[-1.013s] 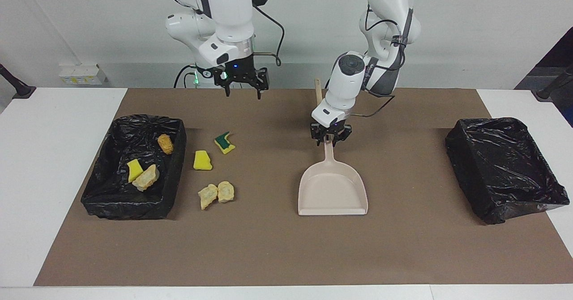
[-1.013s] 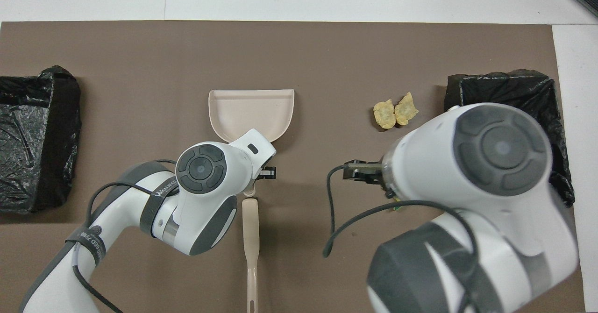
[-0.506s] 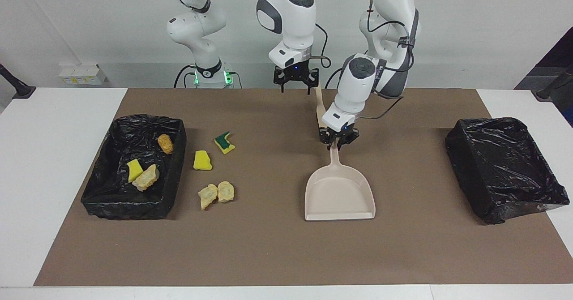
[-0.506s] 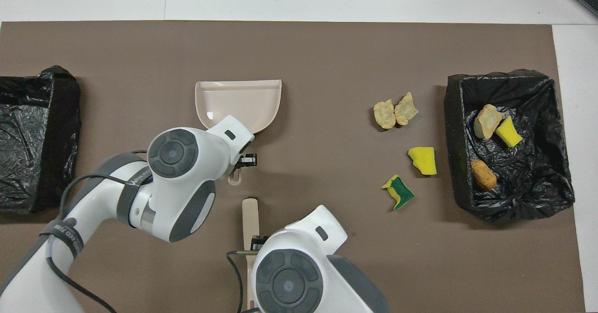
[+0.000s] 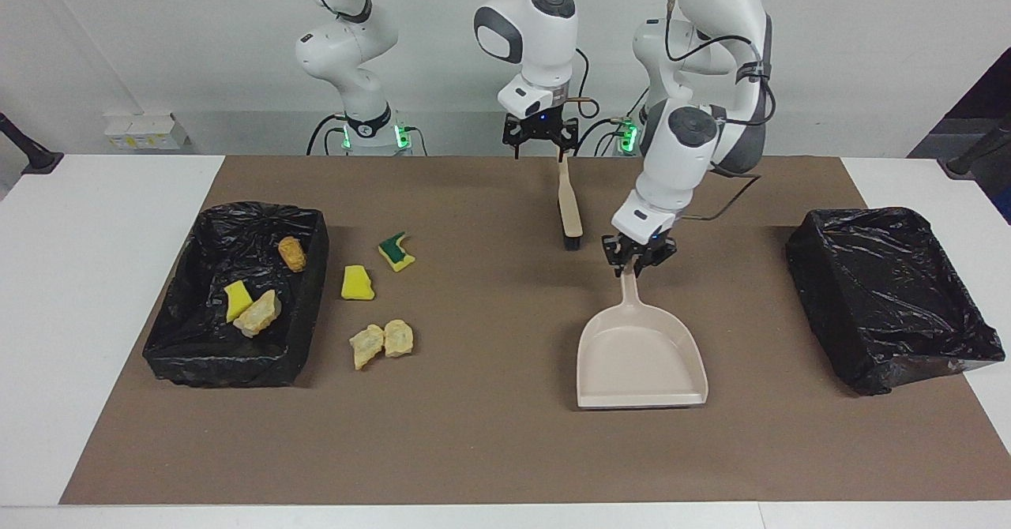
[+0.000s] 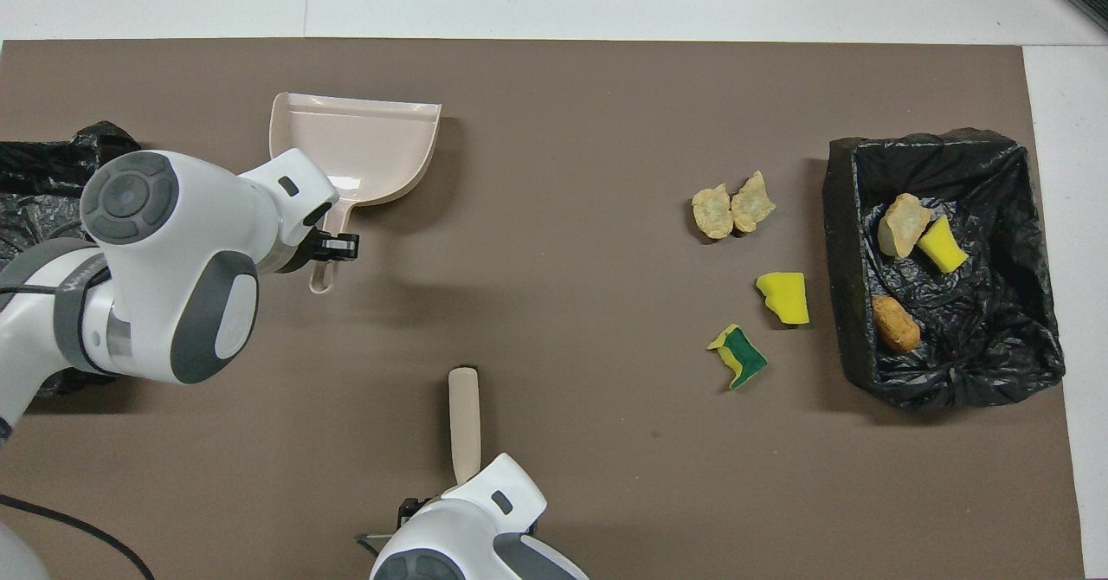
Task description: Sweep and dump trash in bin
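Note:
My left gripper (image 5: pixel 636 259) is shut on the handle of the beige dustpan (image 5: pixel 640 359), which is held up off the mat; both also show in the overhead view, the gripper (image 6: pixel 333 247) and the dustpan (image 6: pixel 355 143). My right gripper (image 5: pixel 541 138) is open over the handle end of the beige brush (image 5: pixel 569 209). On the mat lie a green-topped sponge bit (image 5: pixel 396 251), a yellow sponge bit (image 5: pixel 357 283) and two tan chunks (image 5: pixel 382 342). In the black-lined bin (image 5: pixel 237 371) lie an orange-brown chunk (image 5: pixel 292 253), a yellow bit (image 5: pixel 237 300) and a tan chunk (image 5: pixel 257 313).
A second black-lined bin (image 5: pixel 892 300) stands at the left arm's end of the table, with nothing showing inside it. A brown mat (image 5: pixel 490 450) covers the table's middle. The loose trash lies beside the bin at the right arm's end.
My left gripper has carried the dustpan toward the left arm's end of the table. My right arm has swung from over the loose trash to over the brush handle.

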